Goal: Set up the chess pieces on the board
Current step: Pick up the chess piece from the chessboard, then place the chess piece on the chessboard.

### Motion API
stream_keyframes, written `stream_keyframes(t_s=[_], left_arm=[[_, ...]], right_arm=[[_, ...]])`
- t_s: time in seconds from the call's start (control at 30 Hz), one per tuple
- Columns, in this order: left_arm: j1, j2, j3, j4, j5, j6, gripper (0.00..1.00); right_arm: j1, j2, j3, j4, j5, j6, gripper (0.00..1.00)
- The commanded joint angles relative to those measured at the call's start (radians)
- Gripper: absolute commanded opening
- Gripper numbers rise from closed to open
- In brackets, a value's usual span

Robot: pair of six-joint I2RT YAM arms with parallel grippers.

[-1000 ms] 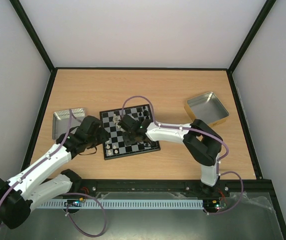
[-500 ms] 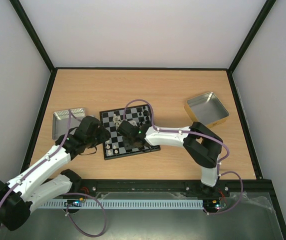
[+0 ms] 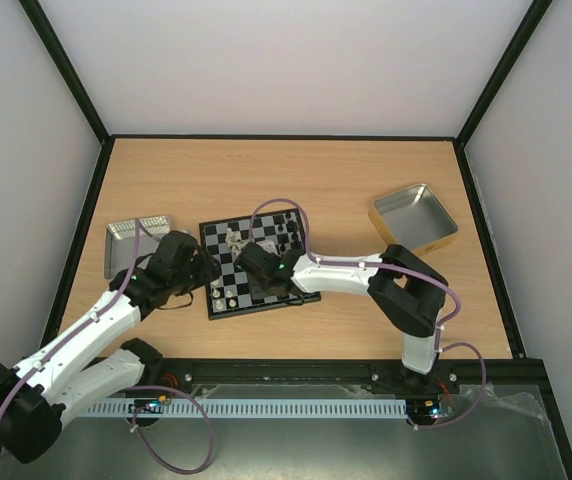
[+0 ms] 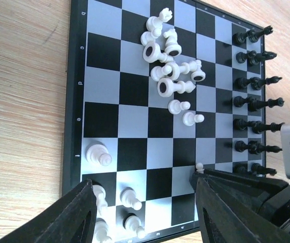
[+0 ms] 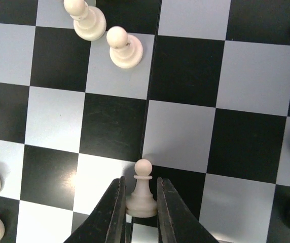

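Note:
The board (image 3: 266,306) lies at the table's middle. In the right wrist view my right gripper (image 5: 140,182) is shut on a cream-white pawn (image 5: 142,195), which stands upright between the fingers on the line between two squares. The same pawn (image 4: 200,165) shows in the left wrist view, at the tip of the right fingers (image 4: 236,185). My left gripper (image 4: 142,182) hangs open over the board's near-left corner with nothing between its jaws. Several white pieces (image 4: 170,66) lie heaped near mid-board. Black pieces (image 4: 251,101) stand in two rows along one edge. Several white pieces (image 4: 130,197) stand by the left gripper.
One silver tin (image 3: 131,240) lies left of the board, partly under my left arm. A second, gold-rimmed tin (image 3: 414,215) sits at the back right. Two white pawns (image 5: 124,48) stand a few squares ahead of my right gripper.
My right gripper has slid toward the board's near-left part and shut on the white pawn. My left gripper has stayed in place, with its jaws slightly wider.

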Motion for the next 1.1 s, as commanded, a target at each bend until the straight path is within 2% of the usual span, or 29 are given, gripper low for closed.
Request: stream_keyframes(t_s=[0.0,0.17,0.3,0.43,0.57,0.63,0.77,1.07], left_arm=[[0.035,-0.007,-0.002,0.054,0.070,0.013,0.56],[0.110,-0.024,-0.007,0.166,0.244,0.007,0.63],[0.154,-0.037,-0.010,0.310,0.424,-0.010,0.70],[0.180,-0.034,-0.011,0.435,0.590,-0.042,0.73],[0.189,-0.030,-0.013,0.474,0.650,-0.055,0.73],[0.195,-0.025,-0.029,0.515,0.691,-0.069,0.69],[0.212,-0.018,-0.078,0.610,0.757,-0.138,0.53],[0.218,-0.067,-0.126,0.615,0.767,-0.198,0.34]], right_arm=[[-0.015,-0.084,-0.085,0.129,-0.022,-0.070,0.12],[-0.081,-0.212,-0.196,0.383,-0.168,-0.240,0.13],[-0.144,-0.295,-0.232,0.543,-0.387,-0.360,0.13],[-0.188,-0.336,-0.234,0.596,-0.568,-0.445,0.13],[-0.195,-0.369,-0.229,0.603,-0.683,-0.520,0.12],[-0.196,-0.386,-0.233,0.606,-0.720,-0.539,0.12],[-0.195,-0.421,-0.259,0.636,-0.745,-0.545,0.13],[-0.195,-0.445,-0.300,0.708,-0.696,-0.512,0.13]])
